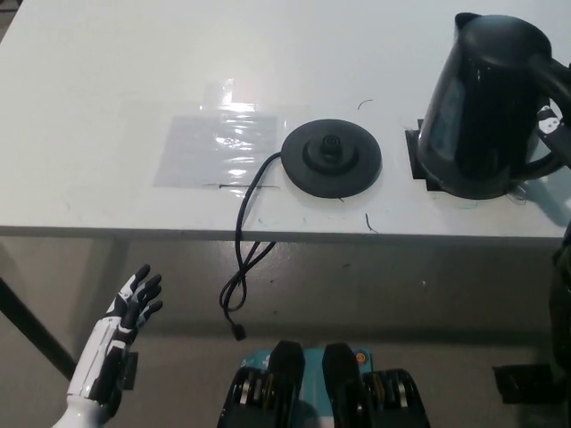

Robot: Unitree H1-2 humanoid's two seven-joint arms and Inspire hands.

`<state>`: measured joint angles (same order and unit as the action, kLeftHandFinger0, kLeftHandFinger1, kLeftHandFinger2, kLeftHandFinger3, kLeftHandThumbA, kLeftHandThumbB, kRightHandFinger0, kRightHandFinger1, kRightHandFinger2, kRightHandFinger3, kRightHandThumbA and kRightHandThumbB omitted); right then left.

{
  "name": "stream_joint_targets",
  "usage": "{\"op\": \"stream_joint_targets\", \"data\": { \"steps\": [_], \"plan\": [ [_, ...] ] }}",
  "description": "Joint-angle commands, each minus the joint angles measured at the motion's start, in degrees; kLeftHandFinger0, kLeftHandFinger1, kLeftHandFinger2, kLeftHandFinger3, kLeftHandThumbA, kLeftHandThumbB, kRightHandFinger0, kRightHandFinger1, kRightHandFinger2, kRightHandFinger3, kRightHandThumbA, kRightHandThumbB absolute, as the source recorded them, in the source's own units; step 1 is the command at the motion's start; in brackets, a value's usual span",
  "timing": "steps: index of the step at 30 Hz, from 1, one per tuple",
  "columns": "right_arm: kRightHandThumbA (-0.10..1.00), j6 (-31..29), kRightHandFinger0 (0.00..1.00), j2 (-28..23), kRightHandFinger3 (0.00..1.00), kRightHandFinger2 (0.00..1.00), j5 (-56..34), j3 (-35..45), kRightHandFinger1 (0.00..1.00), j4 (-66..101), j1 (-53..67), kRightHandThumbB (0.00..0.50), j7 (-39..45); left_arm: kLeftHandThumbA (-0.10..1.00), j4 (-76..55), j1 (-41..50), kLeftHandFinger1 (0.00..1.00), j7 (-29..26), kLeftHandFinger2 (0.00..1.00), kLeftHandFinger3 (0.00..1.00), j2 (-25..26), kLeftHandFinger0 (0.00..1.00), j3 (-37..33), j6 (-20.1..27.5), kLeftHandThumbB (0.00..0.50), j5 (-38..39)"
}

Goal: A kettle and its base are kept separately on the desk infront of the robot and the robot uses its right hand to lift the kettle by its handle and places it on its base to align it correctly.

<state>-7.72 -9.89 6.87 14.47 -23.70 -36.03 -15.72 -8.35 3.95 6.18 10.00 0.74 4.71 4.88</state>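
The black kettle (486, 107) stands at the table's right side, its spout toward the far edge and its handle toward the picture's right edge. My black right hand (557, 127) reaches in from that edge and is closed around the handle, with only a small part of it showing. The round black base (332, 159) lies on the white table (107, 80), to the kettle's left and apart from it. Black tape marks (417, 160) show beside the kettle's foot. My white left hand (125, 316) hangs open below the table's front edge at the lower left.
The base's black cord (241, 259) runs off the front edge and dangles in a loop toward the floor. A shiny transparent sheet (214, 147) is stuck on the table left of the base. A dark table leg (31, 330) slants at the lower left.
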Motion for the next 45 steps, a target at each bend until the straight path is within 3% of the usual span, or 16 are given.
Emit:
{"op": "stream_joint_targets", "data": {
  "steps": [1,9,12,23,32,39,45],
  "plan": [
    [-0.10,-0.4,0.00,-1.1,0.62,0.48,-0.2,0.7,0.04,1.9,-3.5,0.153,-2.7,0.91,-1.0,-1.0,1.00,1.4,1.00,1.00,1.2,1.00,0.5,1.3,0.078,1.2],
    [-0.10,-2.7,0.00,-1.4,0.62,0.52,0.6,0.4,0.10,1.0,-3.9,0.159,-3.9,0.92,-1.0,-1.1,1.00,1.5,1.00,1.00,1.3,1.00,0.6,1.1,0.096,1.7],
    [-0.10,-4.7,0.00,-0.8,0.61,0.55,-1.0,0.9,0.13,1.9,-4.2,0.136,-3.6,0.92,-1.0,-1.0,1.00,1.6,1.00,1.00,1.4,1.00,0.6,1.5,0.089,1.6],
    [-0.10,-4.5,0.00,0.1,0.76,0.68,-3.5,1.5,0.25,7.1,-8.6,0.116,-3.6,0.93,-1.0,-1.5,1.00,1.8,1.00,1.00,1.5,1.00,0.5,1.9,0.049,0.7],
    [-0.10,-5.7,0.00,1.1,0.77,0.67,-4.0,0.6,0.24,8.5,-11.6,0.103,-2.9,0.95,-0.8,-1.5,1.00,2.1,1.00,1.00,1.4,1.00,0.9,2.0,0.063,1.4],
    [-0.10,-5.9,0.00,1.9,0.76,0.68,-3.2,-0.2,0.25,8.3,-13.6,0.107,-3.4,0.95,-0.8,-1.8,1.00,1.9,1.00,1.00,1.4,1.00,0.9,1.6,0.047,0.9],
    [-0.10,-5.7,0.00,3.4,0.75,0.60,-2.5,-1.2,0.19,7.6,-15.4,0.107,-4.1,0.96,-1.1,-1.7,1.00,2.2,1.00,1.00,1.6,1.00,1.0,1.4,0.044,1.2]
  ]
}}
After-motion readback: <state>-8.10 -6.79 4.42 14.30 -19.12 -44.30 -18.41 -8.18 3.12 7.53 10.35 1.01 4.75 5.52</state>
